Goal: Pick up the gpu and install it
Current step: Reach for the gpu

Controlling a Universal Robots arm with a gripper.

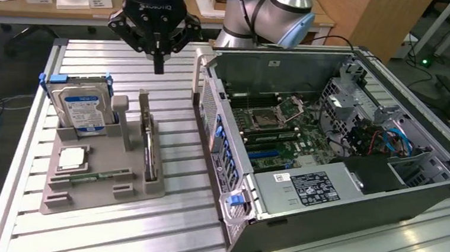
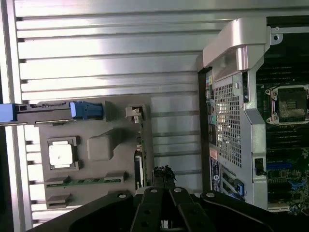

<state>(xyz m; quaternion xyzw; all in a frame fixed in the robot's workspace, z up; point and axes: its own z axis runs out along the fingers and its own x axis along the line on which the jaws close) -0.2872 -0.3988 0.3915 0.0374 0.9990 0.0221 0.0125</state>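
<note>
Your gripper (image 1: 159,67) is pressed together and pinching nothing. It hangs over the slatted table (image 1: 95,57) just beyond the grey tray (image 1: 104,153), past the end with the hard drive (image 1: 83,107). The gpu (image 1: 150,147) stands on edge in the tray's slot on the side toward the open computer case (image 1: 337,223) (square chip (image 1: 72,158) also sits in the tray). The gripper is clear of the gpu.

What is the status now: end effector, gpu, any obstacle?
End effector shut, empty, above the slatted table. Gpu upright in grey holder, untouched. Hard drive stands beside it, not touching; path looks clear.
</note>
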